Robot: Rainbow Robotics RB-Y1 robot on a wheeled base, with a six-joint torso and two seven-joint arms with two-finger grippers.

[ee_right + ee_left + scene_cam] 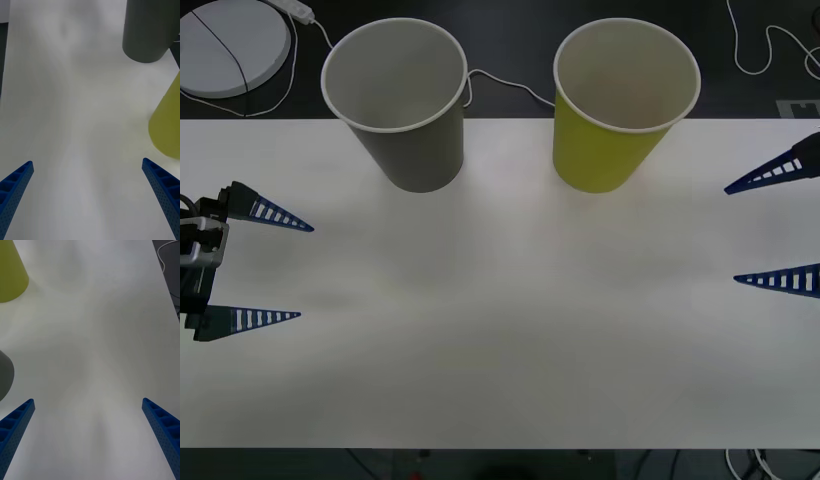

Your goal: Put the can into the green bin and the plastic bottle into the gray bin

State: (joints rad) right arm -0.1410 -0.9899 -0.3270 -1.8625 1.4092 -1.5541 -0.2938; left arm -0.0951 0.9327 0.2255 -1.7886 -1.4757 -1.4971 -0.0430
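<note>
Spanning the front view, one white table (500, 330) is carrying two big paper cups at its far edge, well apart from both grippers: the gray bin (402, 100) left, the green bin (620, 105) right. Left gripper (305, 272) and right gripper (730, 235) are hovering wide open, holding nothing.

The right gripper (778, 229) is cut off by the front view's right edge: two blue ribbed fingers, spread apart, reach into view and its body lies outside. The left gripper (302, 270) loses part of its body past the left edge. In the right wrist view the large gray paper cup (148, 32) and the large yellow-green paper cup (168, 122) are cropped, rims unseen. A round white disc (230, 45) behind the white table (500, 340) is cut by the frame.
</note>
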